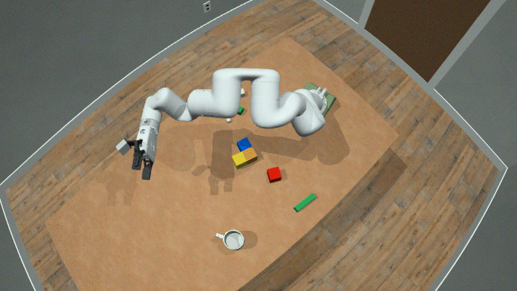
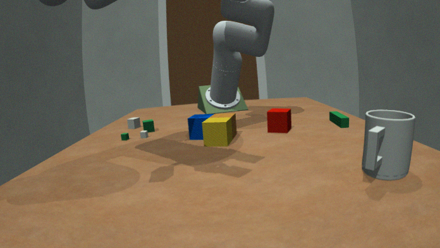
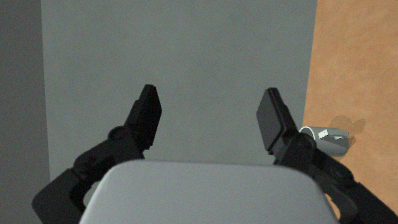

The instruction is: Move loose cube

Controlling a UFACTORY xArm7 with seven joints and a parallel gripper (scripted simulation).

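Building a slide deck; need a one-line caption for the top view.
Open gripper hangs off to the side while the red cube sits apart from the blue, orange, yellow L.

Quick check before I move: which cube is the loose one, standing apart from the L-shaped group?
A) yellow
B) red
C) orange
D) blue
B: the red cube stands alone on the table, apart from the blue cube, the orange cube and the yellow cube, which sit together. The gripper is open, off to one side.
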